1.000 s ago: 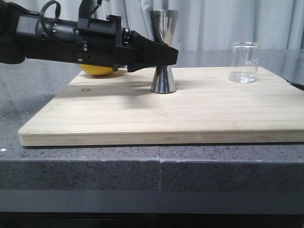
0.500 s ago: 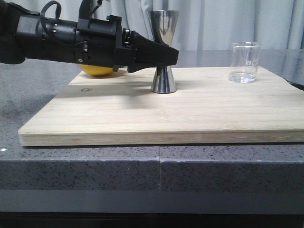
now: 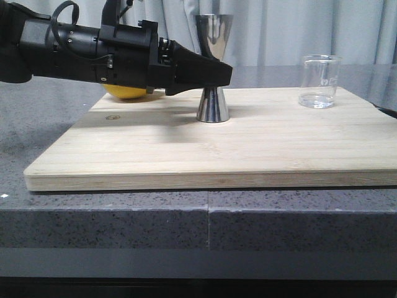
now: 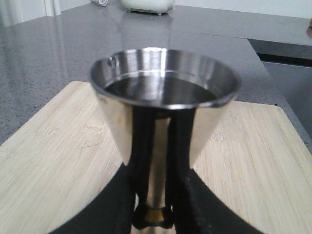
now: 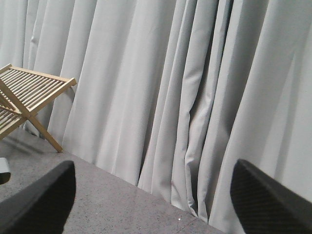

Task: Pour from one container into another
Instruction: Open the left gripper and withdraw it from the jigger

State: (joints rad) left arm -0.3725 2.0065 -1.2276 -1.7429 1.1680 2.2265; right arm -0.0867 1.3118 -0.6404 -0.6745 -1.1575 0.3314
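Left fingers: I am seeing my left gripper (image 3: 218, 74) reaching in from the left at the jigger's waist; in the wrist view the two black fingers (image 4: 183, 161) are standing close either side of the narrow neck, and I am judging them to be pinching it, though I cannot be sure contact is firm.

Jigger: the steel jigger (image 3: 213, 67) is standing upright on the wooden board (image 3: 217, 149), its gold band (image 4: 155, 214) sitting right between my fingertips; the upper cup looks dark inside, so I cannot tell whether it is holding liquid.

Jigger handling: I am expecting polished steel to be stiff, fairly light and slippery; the waist is the sensible hold, since the flaring cups above and below should be stopping it sliding through.

Beaker: the glass beaker (image 3: 320, 81) is standing upright near the board's far right corner, well apart from the jigger, with a little clear liquid at its bottom.

Beaker handling: I am treating it as thin, fragile and slick; I would be taking it around mid-wall, gently, with the pour lip facing the jigger.

Right fingers: my right gripper (image 5: 156, 197) is spread wide, holding nothing, pointing at grey curtains (image 5: 170, 87).

Background: a yellow fruit (image 3: 127, 92) is lying behind my left arm.
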